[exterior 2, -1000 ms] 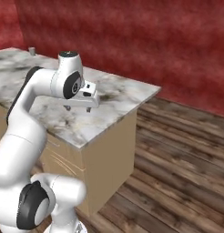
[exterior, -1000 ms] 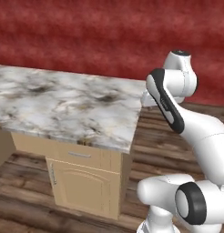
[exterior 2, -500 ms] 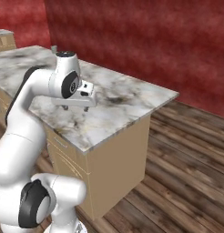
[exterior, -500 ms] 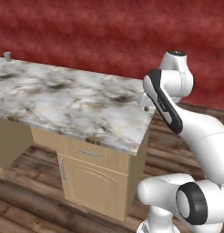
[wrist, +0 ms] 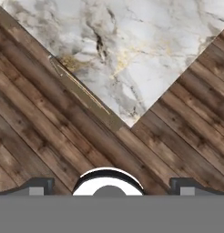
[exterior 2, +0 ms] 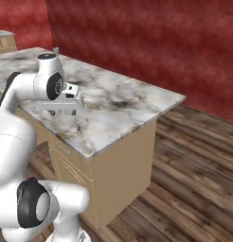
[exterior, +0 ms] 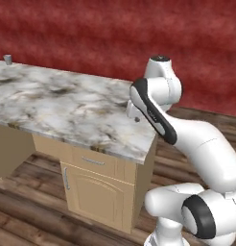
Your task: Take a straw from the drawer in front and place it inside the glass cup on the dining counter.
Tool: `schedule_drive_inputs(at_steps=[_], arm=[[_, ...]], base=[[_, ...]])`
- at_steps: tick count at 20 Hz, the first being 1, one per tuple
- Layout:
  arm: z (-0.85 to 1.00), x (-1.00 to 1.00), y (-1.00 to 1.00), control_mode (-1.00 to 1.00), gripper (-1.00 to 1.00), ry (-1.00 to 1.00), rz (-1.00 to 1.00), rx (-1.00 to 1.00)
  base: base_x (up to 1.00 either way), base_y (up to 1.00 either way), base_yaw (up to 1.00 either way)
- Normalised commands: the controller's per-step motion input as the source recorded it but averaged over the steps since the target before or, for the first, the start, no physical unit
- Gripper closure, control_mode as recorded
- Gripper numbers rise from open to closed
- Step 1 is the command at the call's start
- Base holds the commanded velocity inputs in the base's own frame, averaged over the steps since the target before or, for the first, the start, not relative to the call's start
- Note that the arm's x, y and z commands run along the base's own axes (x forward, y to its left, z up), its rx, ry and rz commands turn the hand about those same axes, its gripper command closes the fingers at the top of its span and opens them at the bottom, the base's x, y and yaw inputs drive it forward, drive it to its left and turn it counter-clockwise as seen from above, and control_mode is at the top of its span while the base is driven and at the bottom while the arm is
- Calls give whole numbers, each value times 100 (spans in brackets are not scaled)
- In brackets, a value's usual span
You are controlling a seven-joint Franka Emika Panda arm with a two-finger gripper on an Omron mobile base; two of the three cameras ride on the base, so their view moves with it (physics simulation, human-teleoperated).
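Hand view: dining counter (wrist: pixel 132 50) corner over wood floor (wrist: pixel 50 136)

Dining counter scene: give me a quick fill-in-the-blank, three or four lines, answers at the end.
1. The claw hangs over the floor with its fingers ____.
2. The drawer under the counter top is ____.
3. The small cup stands at the counter's far ____ corner in the left base view.
4. The floor is made of dark ____ planks.

Missing words: open; closed; left; wood
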Motion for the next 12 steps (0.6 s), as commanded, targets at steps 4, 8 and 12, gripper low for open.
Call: schedule_drive_inputs(at_steps=[4,8,12], arm=[[-21,-1,100,-100,-100,0,0,-20],[-33,0,100,-100,-100,0,0,-27],[-44,-4,94,-100,-100,-10,0,-33]], base=[[0,0,0],[0,0,0],[0,0,0]])
